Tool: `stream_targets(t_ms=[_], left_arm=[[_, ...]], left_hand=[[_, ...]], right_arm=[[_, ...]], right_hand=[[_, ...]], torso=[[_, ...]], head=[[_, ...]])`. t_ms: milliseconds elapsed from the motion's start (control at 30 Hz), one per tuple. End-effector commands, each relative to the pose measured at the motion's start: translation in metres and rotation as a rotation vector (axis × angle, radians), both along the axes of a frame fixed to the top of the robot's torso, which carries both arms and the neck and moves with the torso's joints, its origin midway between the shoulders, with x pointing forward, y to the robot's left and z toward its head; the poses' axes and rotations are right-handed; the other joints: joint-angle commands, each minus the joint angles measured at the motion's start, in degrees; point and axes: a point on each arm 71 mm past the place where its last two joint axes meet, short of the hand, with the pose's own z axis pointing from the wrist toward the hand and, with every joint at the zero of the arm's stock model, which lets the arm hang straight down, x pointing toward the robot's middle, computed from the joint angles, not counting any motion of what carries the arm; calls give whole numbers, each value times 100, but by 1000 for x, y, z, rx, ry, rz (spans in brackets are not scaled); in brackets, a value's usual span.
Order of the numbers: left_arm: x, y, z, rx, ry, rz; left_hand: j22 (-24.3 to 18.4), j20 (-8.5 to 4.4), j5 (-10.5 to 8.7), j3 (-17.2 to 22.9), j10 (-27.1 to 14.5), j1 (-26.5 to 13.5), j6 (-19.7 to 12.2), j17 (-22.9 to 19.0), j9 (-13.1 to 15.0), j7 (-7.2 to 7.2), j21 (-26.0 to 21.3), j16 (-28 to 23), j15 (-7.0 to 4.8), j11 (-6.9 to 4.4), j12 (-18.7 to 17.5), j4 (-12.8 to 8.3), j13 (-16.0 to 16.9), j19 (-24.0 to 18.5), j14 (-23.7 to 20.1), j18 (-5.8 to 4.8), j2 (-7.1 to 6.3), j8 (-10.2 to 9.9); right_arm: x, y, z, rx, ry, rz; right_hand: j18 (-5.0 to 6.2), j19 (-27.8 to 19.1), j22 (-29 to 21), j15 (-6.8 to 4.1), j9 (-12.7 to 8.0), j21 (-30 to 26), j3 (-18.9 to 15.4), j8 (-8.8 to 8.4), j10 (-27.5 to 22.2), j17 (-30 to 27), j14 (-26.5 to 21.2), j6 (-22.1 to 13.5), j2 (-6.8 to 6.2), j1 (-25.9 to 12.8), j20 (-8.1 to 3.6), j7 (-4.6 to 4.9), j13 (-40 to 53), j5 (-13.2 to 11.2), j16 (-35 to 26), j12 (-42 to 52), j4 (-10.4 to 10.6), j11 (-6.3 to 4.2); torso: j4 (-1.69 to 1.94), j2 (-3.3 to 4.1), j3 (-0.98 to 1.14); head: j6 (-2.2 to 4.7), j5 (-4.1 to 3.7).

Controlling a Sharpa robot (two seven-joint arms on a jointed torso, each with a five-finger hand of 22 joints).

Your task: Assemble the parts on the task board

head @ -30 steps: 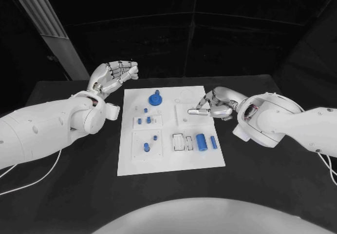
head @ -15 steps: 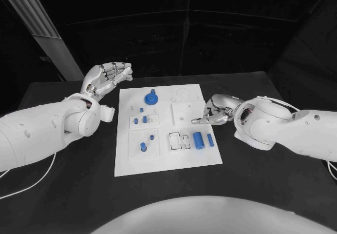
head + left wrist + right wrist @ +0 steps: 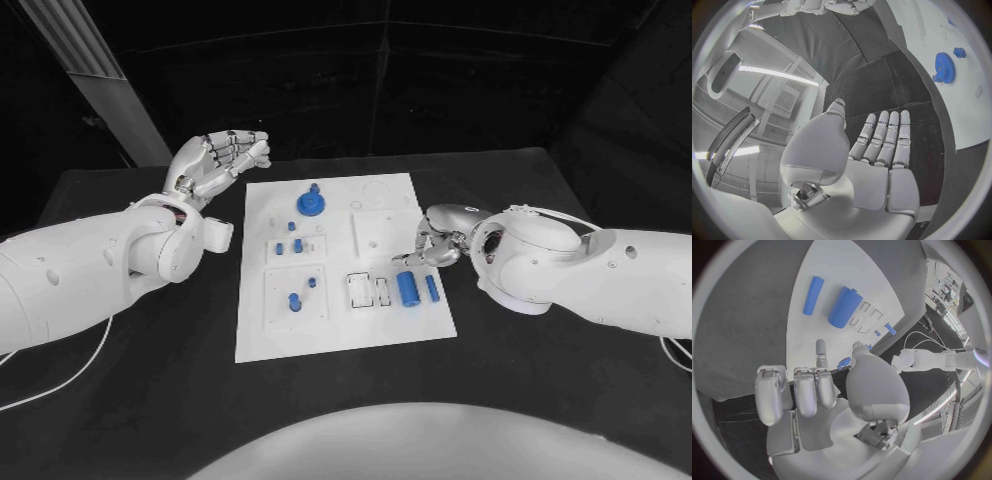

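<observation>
Left hand (image 3: pixel 216 162) hovers off the far-left corner of the task board (image 3: pixel 346 335), fingers apart, holding nothing. On the board: gear (image 3: pixel 313 204) seated at the far end, small pegs (image 3: pixel 291 245) mid-left, two loose cylinders (image 3: pixel 418 288) lying near-right beside unfilled slots (image 3: pixel 366 290). Right hand (image 3: pixel 433 243) sits over the board's right edge, just beyond the cylinders; can't tell if it's grasping anything. Judging by that, partly done; cylinders not yet inserted.

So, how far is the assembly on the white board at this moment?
Done: a blue gear sits on the task board. In hand: nothing; the right hand hovers above the two blue cylinders, and the left hand is off the board. Left: the cylinders lie loose.
</observation>
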Motion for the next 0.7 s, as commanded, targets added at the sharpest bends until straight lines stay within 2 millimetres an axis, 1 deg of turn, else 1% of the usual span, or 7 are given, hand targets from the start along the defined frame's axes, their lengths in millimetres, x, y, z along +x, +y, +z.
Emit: stream_targets(t_ms=[33, 133, 200, 367, 400, 600, 700], left_arm=[[-3, -2, 9, -51, -118, -34], [-4, -1, 9, -51, -118, -34], [-4, -1, 9, -50, -118, -32], [-4, 0, 9, -50, -117, -31], [-4, 0, 9, -50, -117, -32], [-4, 0, 9, -51, -117, -33], [-4, 0, 9, -50, -117, -32]], left_hand=[[-8, 0, 14, -36, -41, -12, -51, -4, -7, 514, -32, 28, 16, -16, 20, 3, -10, 32, -41, -51, 52, 31], [-8, 0, 14, -36, -41, -12, -51, -4, -7, 514, -32, 28, 16, -16, 20, 3, -10, 32, -41, -51, 52, 31], [-8, 0, 14, -36, -41, -12, -51, -4, -7, 514, -32, 28, 16, -16, 20, 3, -10, 32, -41, -51, 52, 31], [-8, 0, 14, -36, -41, -12, -51, -4, -7, 514, -32, 28, 16, -16, 20, 3, -10, 32, -41, -51, 52, 31], [-8, 0, 14, -36, -41, -12, -51, -4, -7, 514, -32, 28, 16, -16, 20, 3, -10, 32, -41, -51, 52, 31], [-12, 0, 15, -40, -51, -7, -61, -17, -8, 515, -35, 37, 18, -14, 30, 3, -11, 29, -48, -53, 59, 39], [-12, 0, 15, -40, -51, -7, -61, -17, -8, 515, -35, 37, 18, -14, 30, 3, -11, 29, -48, -53, 59, 39]], right_arm=[[-1, 1, -4, -61, 34, 3], [-2, 3, -8, -84, 62, 8], [-3, 4, -10, -95, 74, 12], [-4, 7, -13, -112, 95, 22], [-4, 7, -13, -115, 98, 24], [-5, 9, -16, -139, 129, 34], [-5, 11, -17, -147, 141, 38]], right_hand=[[-83, 594, 1509, -29, -9, 18, 17, -33, 587, 1506, 606, 52, 51, 19, -30, 8, 1506, 11, 14, 15, -17, -25], [-83, 594, 1509, -21, -14, 18, 30, -124, 587, 1506, 606, 75, 111, 49, -22, 18, 1506, -20, 14, 15, -21, -16], [-83, 594, 1509, -15, -19, 18, 35, -177, 587, 1506, 606, 77, 139, 73, -17, 26, 1506, -28, 14, 15, -24, -9], [-83, 594, 1509, -10, -22, 18, 33, -222, 587, 1506, 606, 81, 159, 85, -12, 33, 1506, -47, 14, 15, -24, -2], [-83, 594, 1509, -8, -24, 18, 33, -241, 587, 1506, 606, 81, 170, 90, -10, 36, 1506, -55, 14, 15, -25, 0], [-83, 594, 1509, 3, -30, 18, 32, -319, 587, 1506, 606, 85, 211, 123, -1, 49, 1506, -81, 14, 15, -30, 11], [-83, 594, 1509, 7, -33, 18, 29, -353, 587, 1506, 606, 85, 233, 131, 4, 55, 1506, -95, 14, 15, -29, 17]], torso=[[8, 3, -3], [12, 0, -3], [8, 0, -4], [1, -1, -4], [1, -2, -4], [10, -3, -3], [0, -2, -1]], head=[[-14, 1], [-26, 2], [-26, 9], [-26, 16], [-26, 30], [-26, 27], [-26, 40]])
